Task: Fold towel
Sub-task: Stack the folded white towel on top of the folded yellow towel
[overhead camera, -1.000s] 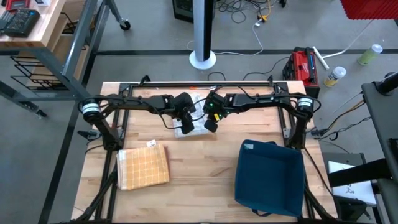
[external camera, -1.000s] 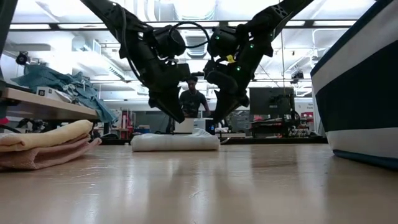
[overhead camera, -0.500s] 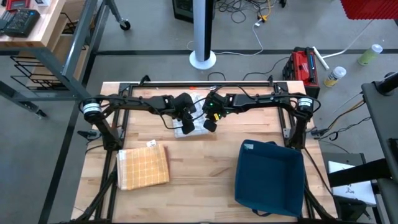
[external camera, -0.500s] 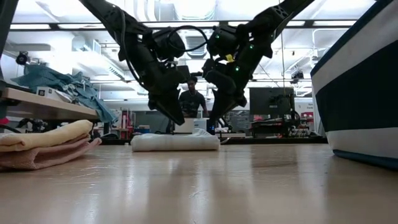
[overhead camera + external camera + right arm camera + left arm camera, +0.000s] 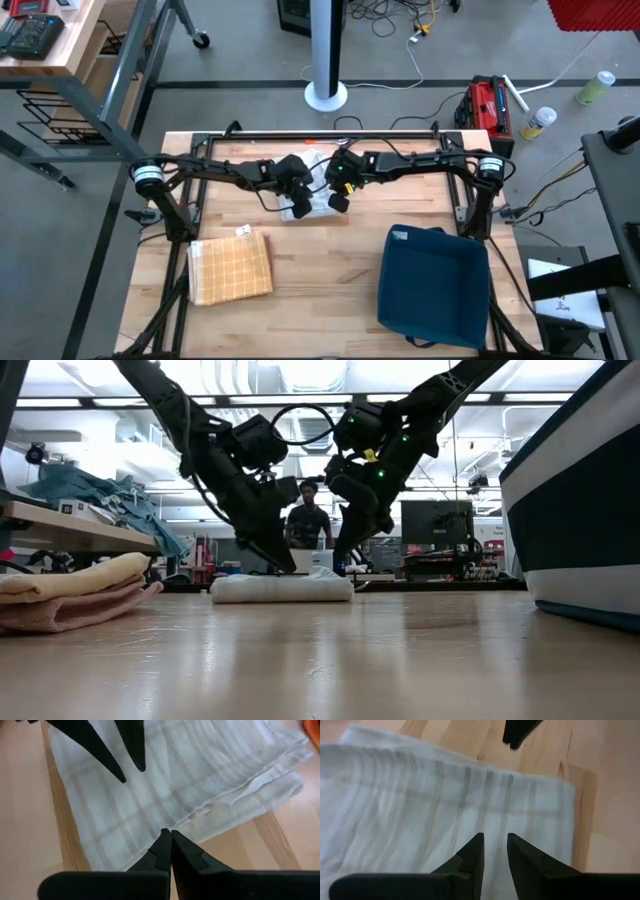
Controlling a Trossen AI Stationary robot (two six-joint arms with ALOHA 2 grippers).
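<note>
1. The towel [image 5: 312, 198] lies at the far middle of our table [image 5: 320, 290], already a thick white pad in layers, its stacked edges showing in the right wrist view.
2. Our left gripper [image 5: 495, 851] hovers just over the towel with its fingers slightly apart and nothing between them.
3. Our right gripper [image 5: 171, 842] hangs over the towel's edge with its fingers pressed together, gripping no cloth that we can see.
4. We judge that we are late in the folding, smoothing or checking rather than lifting.
5. If another fold is wanted, we need both grippers to pinch one edge and carry it across evenly; otherwise we lift clear.
6. A folded yellow towel [image 5: 231, 268] and a blue bin [image 5: 432, 283] sit nearer us.
</note>
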